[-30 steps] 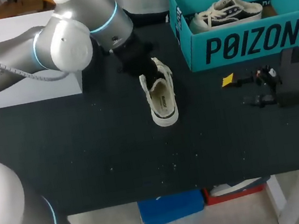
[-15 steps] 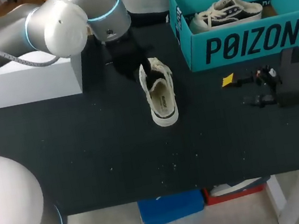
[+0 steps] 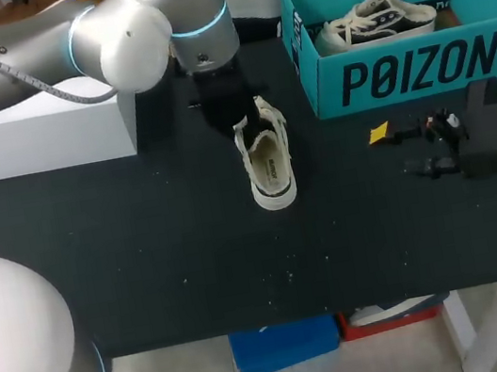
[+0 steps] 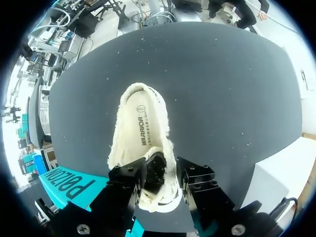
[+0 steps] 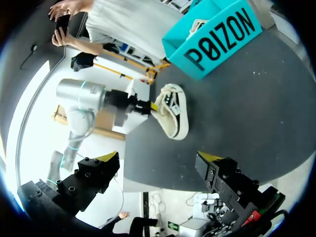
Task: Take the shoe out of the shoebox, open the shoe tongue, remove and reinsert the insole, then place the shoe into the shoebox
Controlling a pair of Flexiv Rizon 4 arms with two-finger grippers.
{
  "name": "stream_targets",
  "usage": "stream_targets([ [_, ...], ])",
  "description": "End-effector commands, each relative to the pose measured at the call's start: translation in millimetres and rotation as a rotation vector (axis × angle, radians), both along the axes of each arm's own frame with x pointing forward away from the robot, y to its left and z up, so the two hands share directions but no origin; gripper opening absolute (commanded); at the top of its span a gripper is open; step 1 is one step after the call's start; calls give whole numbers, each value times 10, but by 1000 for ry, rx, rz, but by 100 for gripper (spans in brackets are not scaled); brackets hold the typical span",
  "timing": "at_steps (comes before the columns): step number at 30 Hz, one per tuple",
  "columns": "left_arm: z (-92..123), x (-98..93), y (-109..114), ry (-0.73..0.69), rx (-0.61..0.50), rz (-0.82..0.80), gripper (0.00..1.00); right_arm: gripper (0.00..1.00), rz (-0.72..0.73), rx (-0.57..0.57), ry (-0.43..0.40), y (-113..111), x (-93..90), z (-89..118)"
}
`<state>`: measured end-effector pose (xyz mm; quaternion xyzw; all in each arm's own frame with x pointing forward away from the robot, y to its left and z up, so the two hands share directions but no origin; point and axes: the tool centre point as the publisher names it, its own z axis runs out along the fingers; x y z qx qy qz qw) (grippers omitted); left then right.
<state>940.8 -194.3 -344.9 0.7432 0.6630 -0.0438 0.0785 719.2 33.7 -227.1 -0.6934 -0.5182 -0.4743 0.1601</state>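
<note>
A cream low-top shoe (image 3: 267, 159) lies on the black table (image 3: 146, 260), its insole showing through the opening. My left gripper (image 3: 221, 105) hangs over the shoe's far end. In the left wrist view its fingers (image 4: 129, 178) stand apart above the shoe (image 4: 143, 133), open and holding nothing. The teal shoebox (image 3: 402, 74) stands at the back right with a second shoe (image 3: 378, 19) inside. My right gripper (image 3: 404, 143) rests to the right of the shoe, in front of the box. It is wide open and empty, facing the shoe (image 5: 173, 116) and shoebox (image 5: 217, 37).
A white box (image 3: 30, 136) sits at the back left, partly under my left arm (image 3: 109, 37). The table's front edge runs near the view's bottom.
My left gripper has opened and let go of the shoe's far end, and the arm has shifted only slightly. The shoe stays in place. The right arm has not moved.
</note>
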Motion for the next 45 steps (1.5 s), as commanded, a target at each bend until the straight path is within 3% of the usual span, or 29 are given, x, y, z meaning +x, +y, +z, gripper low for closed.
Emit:
stream_targets([
  [1, -87, -5, -16, 8, 32, -2, 38, 100, -1, -1, 1, 7, 3, 3],
  [15, -490, -21, 41, 40, 67, 39, 37, 100, -1, -1, 1, 7, 3, 3],
  [22, -575, 18, 38, 43, 74, 56, 36, 100, -1, -1, 1, 7, 3, 3],
  [23, -583, 23, 39, 45, 75, 60, 34, 100, -1, -1, 1, 7, 3, 3],
  [24, -594, 30, 39, 44, 82, 61, 7, 100, -1, -1, 1, 7, 3, 3],
  [25, -602, 33, 38, 44, 83, 60, 0, 100, -1, -1, 1, 7, 3, 3],
  [30, -628, 51, 21, 40, 96, 50, 0, 100, -1, -1, 1, 7, 3, 3],
  [38, -418, 49, 15, 20, 69, 33, 0, 100, -1, -1, 1, 7, 3, 3],
  [45, 41, 30, 55, -30, 23, 39, 0, 100, -1, -1, 1, 7, 3, 3],
])
